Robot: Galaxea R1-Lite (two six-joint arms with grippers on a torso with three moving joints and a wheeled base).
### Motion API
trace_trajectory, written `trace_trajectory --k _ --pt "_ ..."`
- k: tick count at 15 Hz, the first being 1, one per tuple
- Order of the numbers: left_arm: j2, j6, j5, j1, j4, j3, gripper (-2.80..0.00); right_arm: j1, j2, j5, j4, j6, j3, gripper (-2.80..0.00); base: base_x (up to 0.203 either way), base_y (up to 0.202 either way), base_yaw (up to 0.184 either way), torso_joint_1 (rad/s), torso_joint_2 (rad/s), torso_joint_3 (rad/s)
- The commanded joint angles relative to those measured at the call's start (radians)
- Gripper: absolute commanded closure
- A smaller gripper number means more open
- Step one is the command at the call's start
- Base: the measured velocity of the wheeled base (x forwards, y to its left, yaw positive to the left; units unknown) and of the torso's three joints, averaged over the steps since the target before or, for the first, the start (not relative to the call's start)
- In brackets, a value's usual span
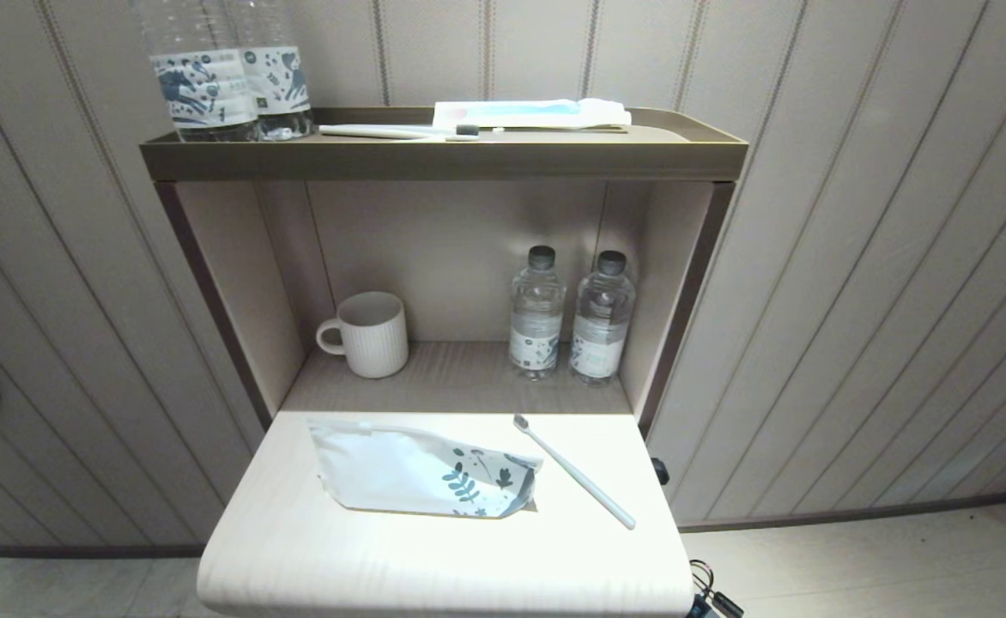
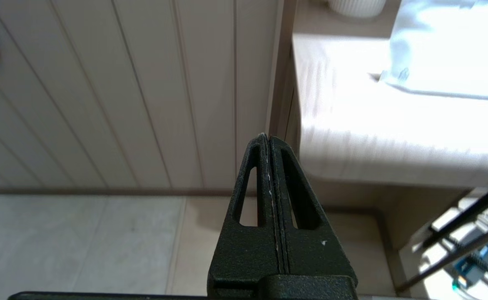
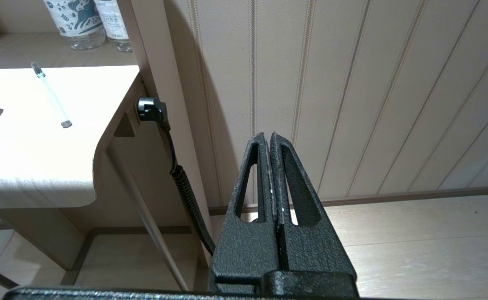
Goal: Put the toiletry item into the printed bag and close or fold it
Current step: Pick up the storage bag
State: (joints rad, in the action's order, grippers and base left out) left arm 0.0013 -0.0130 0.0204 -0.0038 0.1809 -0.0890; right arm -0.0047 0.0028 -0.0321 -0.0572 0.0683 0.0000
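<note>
Nearest to us in the head view is the front edge of the worktop (image 1: 434,584), and neither arm reaches over it. Our left gripper (image 2: 267,137) hangs low beside the worktop's left edge with its fingers pressed together and nothing in them. On the worktop, the printed bag (image 1: 424,472) lies flat at centre-left, leaf print toward its right end. Just beside that end, apart from it, the toothbrush (image 1: 573,471) lies diagonally, head toward the shelf. Our right gripper (image 3: 270,137) is parked below the worktop's right side, likewise closed and empty. We judge nothing has begun: we should open the left gripper first, take the handle mid-length with the right, and let the left hold the bag's mouth open.
</note>
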Motion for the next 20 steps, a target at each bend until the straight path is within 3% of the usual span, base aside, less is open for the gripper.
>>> trace_trajectory --k 1,3,5,8,10,12,13,15,18,20 --pt "0.021 0.001 -0.003 0.0 0.003 -0.064 0.0 0.0 0.002 0.0 -0.001 -0.001 0.0 0.0 0.0 0.0 0.0 0.0 0.0 0.0" --pt "0.139 -0.002 -0.04 -0.001 0.011 -0.194 0.0 0.0 0.002 0.0 -0.001 0.001 0.0 0.0 0.0 0.0 0.0 0.0 0.0 0.0" --pt "0.284 -0.007 -0.134 -0.022 0.028 -0.316 0.0 0.0 0.002 0.0 -0.001 0.0 0.0 0.0 0.0 0.0 0.0 0.0 0.0 0.0" --pt "0.498 -0.09 -0.411 -0.121 0.127 -0.514 0.0 0.0 0.0 0.0 -0.001 -0.001 0.0 0.0 0.0 0.0 0.0 0.0 0.0 0.0" --pt "0.645 -0.141 -0.543 -0.175 0.178 -0.593 0.0 0.0 0.0 0.0 -0.001 0.0 0.0 0.0 0.0 0.0 0.0 0.0 0.0 0.0" --pt "0.765 -0.137 -0.662 -0.199 0.198 -0.644 0.0 0.0 0.0 0.0 0.0 0.0 0.0 0.0 0.0 0.0 0.0 0.0 0.0 0.0" --pt "0.814 -0.084 -0.702 -0.206 0.212 -0.664 0.0 0.0 0.0 0.0 -0.001 -0.001 0.0 0.0 0.0 0.0 0.0 0.0 0.0 0.0" --pt "0.883 0.101 -0.731 -0.21 0.309 -0.725 0.0 0.0 0.0 0.0 -0.001 -0.001 0.0 0.0 0.0 0.0 0.0 0.0 0.0 0.0" --pt "0.931 0.424 -0.734 -0.21 0.489 -0.815 0.0 0.0 0.0 0.0 -0.001 -0.001 0.0 0.0 0.0 0.0 0.0 0.0 0.0 0.0" --pt "0.989 0.644 -0.704 -0.19 0.55 -0.842 0.0 0.0 0.0 0.0 -0.001 -0.001 0.0 0.0 0.0 0.0 0.0 0.0 0.0 0.0"
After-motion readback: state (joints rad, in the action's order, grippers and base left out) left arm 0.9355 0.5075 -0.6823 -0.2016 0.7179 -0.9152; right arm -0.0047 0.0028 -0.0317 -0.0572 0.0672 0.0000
